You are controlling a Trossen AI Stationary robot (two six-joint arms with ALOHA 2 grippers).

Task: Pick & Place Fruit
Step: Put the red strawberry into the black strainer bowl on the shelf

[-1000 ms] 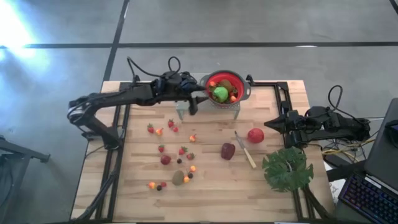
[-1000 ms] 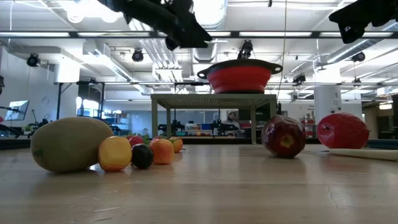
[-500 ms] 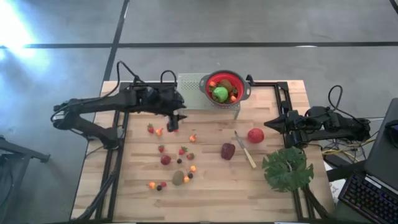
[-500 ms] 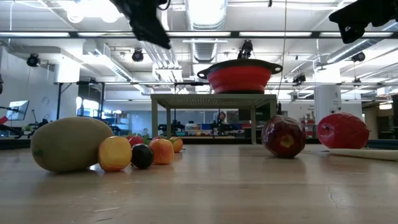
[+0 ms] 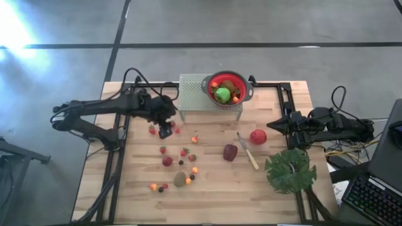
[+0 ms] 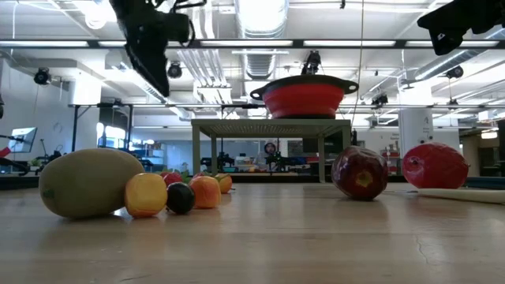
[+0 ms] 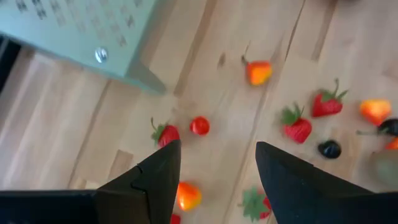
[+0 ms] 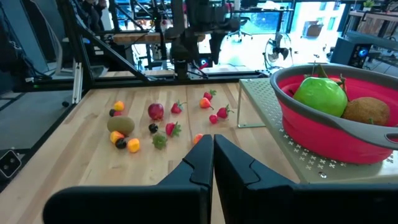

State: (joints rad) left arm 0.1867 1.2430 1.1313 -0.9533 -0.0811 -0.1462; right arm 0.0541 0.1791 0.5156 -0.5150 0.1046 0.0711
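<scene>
Red strawberries lay under the empty, half-spread left gripper, near the stand. It needed centring over one berry before dropping straight; the right gripper waited shut, well off.

Grey concrete floor with dark seams; ceiling strip lights, exposed ducting beyond.

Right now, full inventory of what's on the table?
Colander: one, red, on the perforated stand at the table's far edge, holding a green apple, a kiwi and small fruit.
Red apple: one, right of centre.
Maroon fruit: one, centre.
Knife: one, pale handle, between those two.
Kiwi: one, brown, near edge.
Small fruit: many, red strawberries, orange pieces and dark berries, scattered left of centre.
Leaf: one, green, right near corner.
Left claw: open, empty, over the strawberries.
Right claw: shut, parked at the right edge.
</scene>
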